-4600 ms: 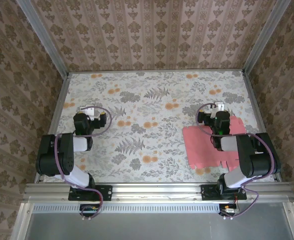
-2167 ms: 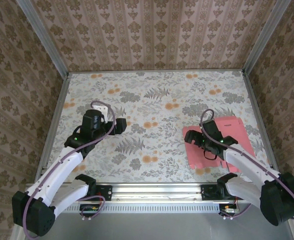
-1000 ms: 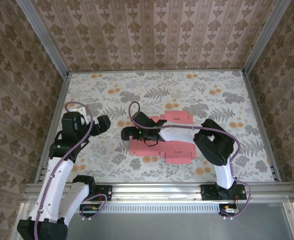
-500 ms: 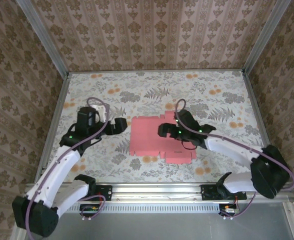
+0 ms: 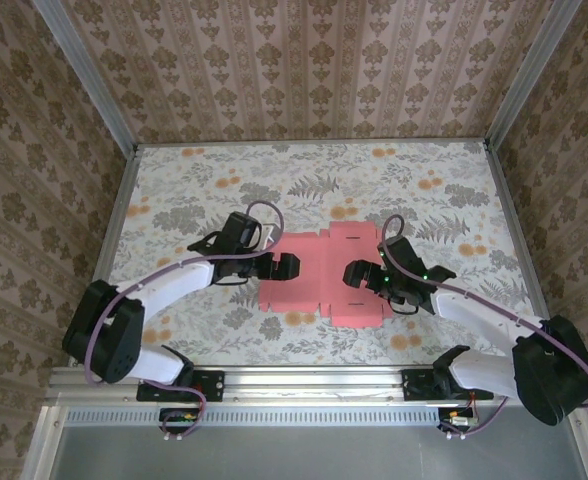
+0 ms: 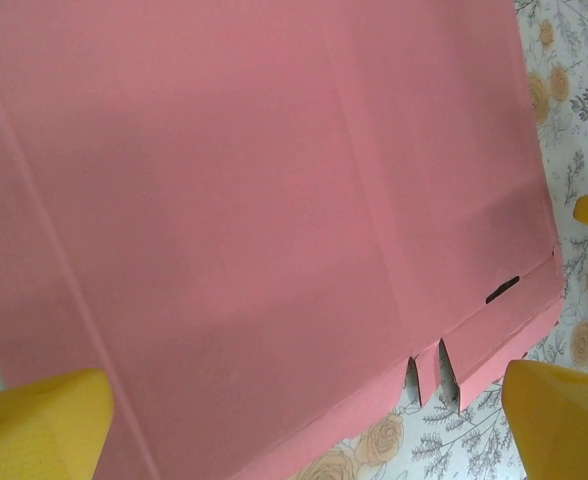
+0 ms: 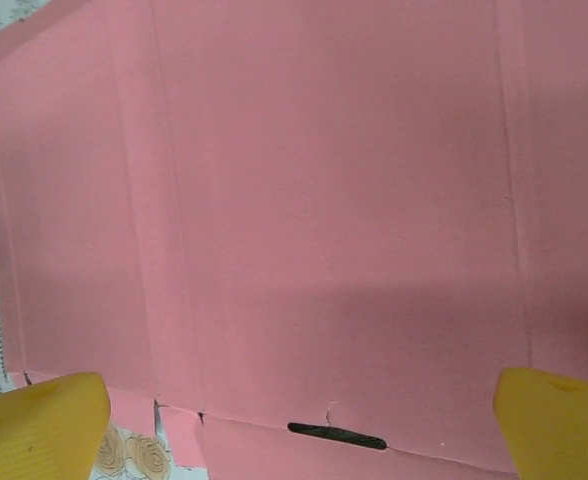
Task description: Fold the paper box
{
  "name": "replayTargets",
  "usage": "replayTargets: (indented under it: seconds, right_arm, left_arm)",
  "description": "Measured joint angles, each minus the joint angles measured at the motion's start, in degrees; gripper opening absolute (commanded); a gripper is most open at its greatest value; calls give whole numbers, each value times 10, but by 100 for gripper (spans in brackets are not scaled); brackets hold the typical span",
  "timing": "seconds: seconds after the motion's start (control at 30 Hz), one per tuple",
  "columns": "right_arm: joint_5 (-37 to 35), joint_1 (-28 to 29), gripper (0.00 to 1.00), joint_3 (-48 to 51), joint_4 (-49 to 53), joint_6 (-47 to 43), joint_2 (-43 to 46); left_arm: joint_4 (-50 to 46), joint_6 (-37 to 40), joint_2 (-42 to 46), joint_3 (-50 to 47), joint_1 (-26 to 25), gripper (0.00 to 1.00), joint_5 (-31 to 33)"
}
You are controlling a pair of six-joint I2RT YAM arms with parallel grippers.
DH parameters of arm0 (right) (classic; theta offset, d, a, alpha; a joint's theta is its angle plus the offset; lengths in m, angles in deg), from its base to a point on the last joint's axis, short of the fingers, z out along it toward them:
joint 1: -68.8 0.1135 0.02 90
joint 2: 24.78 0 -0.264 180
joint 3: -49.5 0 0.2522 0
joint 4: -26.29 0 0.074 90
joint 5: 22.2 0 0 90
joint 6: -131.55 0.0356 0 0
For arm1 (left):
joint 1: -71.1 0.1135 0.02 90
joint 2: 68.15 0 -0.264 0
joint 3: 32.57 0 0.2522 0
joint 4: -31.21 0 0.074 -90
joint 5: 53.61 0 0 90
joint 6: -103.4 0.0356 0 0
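Since a few seconds ago the paper box (image 5: 319, 265) has shifted from the right side of the bench (image 5: 224, 180) to its middle, and both arms have swung inward over it. Brown damask-striped walls (image 5: 304, 70) close in three sides, with aluminium rails (image 5: 314, 381) along the near edge. The bench wears a grey-and-orange floral cover.

The paper box lies flat and unfolded, salmon-pink face up, with crease lines running across it and tabs along its near edge. The left end effector (image 5: 286, 266) sits over the sheet's left part and the right end effector (image 5: 357, 273) over its right part, each hiding some card beneath.

In both wrist views the yellow fingertips (image 6: 44, 425) stand spread wide with pink card between them; whether they touch the card cannot be told. The sheet runs off the edges of those views. A narrow dark slot (image 7: 336, 436) and two small notches (image 6: 429, 372) mark one border.
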Motion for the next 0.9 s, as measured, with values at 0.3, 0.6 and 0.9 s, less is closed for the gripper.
replayTargets:
  seconds: [0.3, 0.6, 0.9]
  right_arm:
    - [16, -21, 100, 7, -40, 1, -45]
    - [31, -46, 100, -9, -74, 0, -104]
    - [37, -59, 100, -125, -86, -34, -233]
  left_arm:
    - [40, -18, -50, 0, -7, 100, -6]
    - [44, -49, -68, -17, -12, 100, 5]
    - [42, -108, -23, -62, -40, 100, 44]
